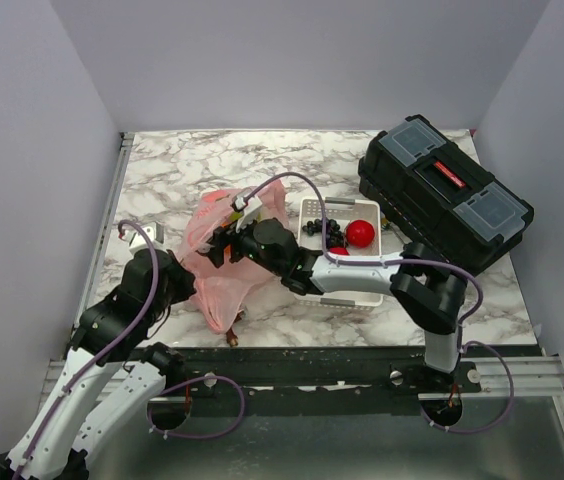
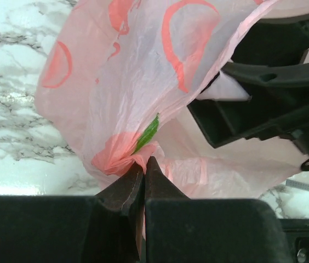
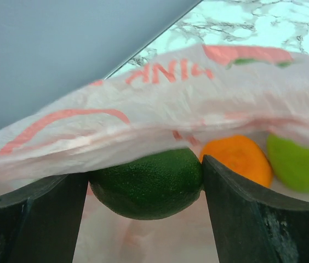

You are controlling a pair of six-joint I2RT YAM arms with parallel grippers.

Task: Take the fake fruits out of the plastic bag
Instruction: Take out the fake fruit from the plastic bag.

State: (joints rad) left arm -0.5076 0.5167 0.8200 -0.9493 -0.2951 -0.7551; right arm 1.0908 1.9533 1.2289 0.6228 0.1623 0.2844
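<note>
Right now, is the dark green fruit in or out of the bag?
Inside: dark green fruit sits under the bag film, between right fingers.

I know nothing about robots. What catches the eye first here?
The pink plastic bag lies crumpled left of centre on the marble table, both arms at it: the left tool pinches a fold, the right tool reaches inside, gripping a dark green oval fruit. Right of the bag, a white tray holds a red apple and black grapes, beside a black toolbox.

Marble table [image 1: 182,165] with the plastic bag [image 1: 212,285] left, white tray [image 1: 337,201] beside it, black toolbox [image 1: 442,190] right.
</note>
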